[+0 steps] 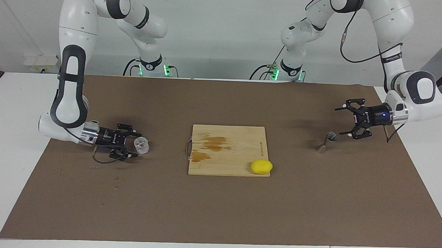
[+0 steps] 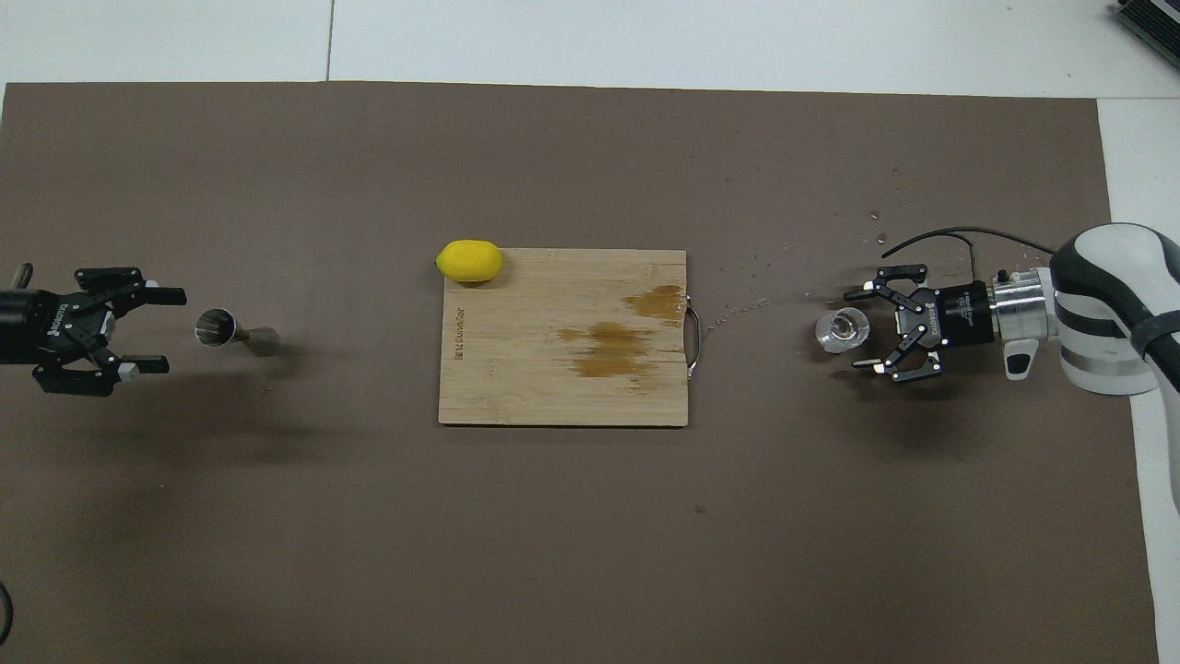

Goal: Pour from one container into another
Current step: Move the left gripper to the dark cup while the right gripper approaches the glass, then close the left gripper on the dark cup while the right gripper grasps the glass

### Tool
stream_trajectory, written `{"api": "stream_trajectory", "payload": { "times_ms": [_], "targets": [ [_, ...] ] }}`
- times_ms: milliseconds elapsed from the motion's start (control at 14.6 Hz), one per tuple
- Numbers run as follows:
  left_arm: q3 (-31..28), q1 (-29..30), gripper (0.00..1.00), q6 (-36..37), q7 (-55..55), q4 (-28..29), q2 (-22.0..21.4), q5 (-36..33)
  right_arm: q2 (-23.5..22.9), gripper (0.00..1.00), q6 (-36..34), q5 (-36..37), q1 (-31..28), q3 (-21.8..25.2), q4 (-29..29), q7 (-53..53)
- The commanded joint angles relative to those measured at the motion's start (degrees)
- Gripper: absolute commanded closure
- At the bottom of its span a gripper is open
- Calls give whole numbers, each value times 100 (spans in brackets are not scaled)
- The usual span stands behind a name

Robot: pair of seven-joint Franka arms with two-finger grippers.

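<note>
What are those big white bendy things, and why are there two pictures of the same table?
They are two robot arms. One picture looks at them from across the table, the other looks down from above them, so everything appears swapped around. Each arm ends in a black tool with two fingers for grabbing. The right tool is open, low at a little glass, its fingers either side, not squeezing. The left tool is open too, beside a metal jigger, a tiny measuring cup. Neither tool holds anything yet. Between them lies a stained wooden board with a lemon at its corner, all on a brown mat.
</note>
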State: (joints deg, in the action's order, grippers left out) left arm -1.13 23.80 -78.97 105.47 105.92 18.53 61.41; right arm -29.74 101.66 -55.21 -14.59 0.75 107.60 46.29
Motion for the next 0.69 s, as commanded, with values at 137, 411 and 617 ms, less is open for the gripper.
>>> {"api": "stream_trajectory", "payload": {
  "times_ms": [137, 411, 617],
  "targets": [
    [43, 213, 0, 260, 958, -115, 642, 424, 3, 1, 108, -359, 88, -40, 86, -138],
    [61, 213, 0, 251, 2256, -97, 853, 652, 3, 1, 108, -359, 88, -31, 86, -138],
    [69, 336, 0, 268, 2854, -132, 1169, 863, -5, 1, 117, -350, 79, -31, 77, -155]
  ]
}}
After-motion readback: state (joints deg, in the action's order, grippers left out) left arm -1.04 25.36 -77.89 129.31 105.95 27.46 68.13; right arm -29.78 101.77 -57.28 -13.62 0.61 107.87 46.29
